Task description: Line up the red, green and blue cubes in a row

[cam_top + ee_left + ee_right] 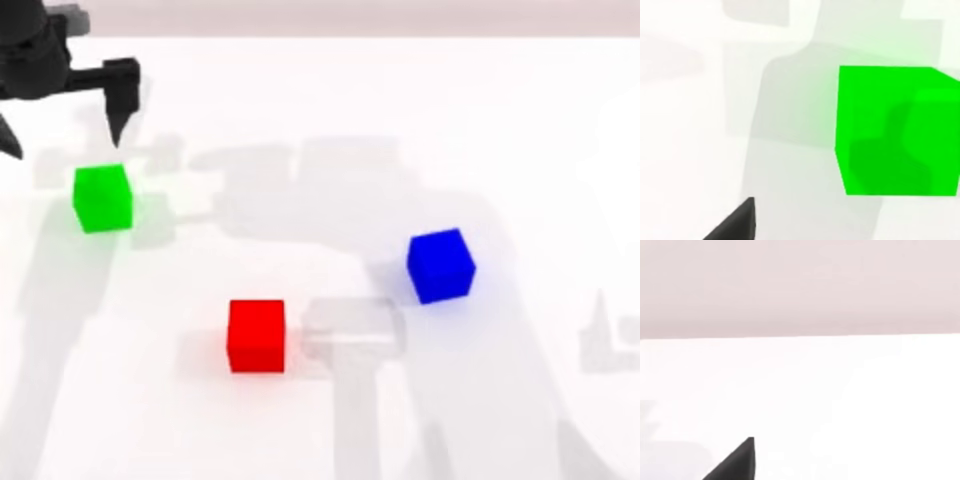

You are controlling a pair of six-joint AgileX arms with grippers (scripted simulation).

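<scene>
Hovering spread-fingered beside the green cube (103, 198), left gripper (65, 135) holds nothing; red cube (256, 336) and blue cube (440, 265) sit apart.

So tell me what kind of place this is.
Most likely a rendered simulation test scene, not a real room: a featureless white table carries only a green cube, a red cube and a blue cube, all flat-coloured. The left pincer hangs by the green cube.

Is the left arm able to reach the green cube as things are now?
Probably yes. The left gripper hangs open at the table's far left, just behind the green cube, and nothing lies between them. The red cube and blue cube stand well apart from it.
</scene>
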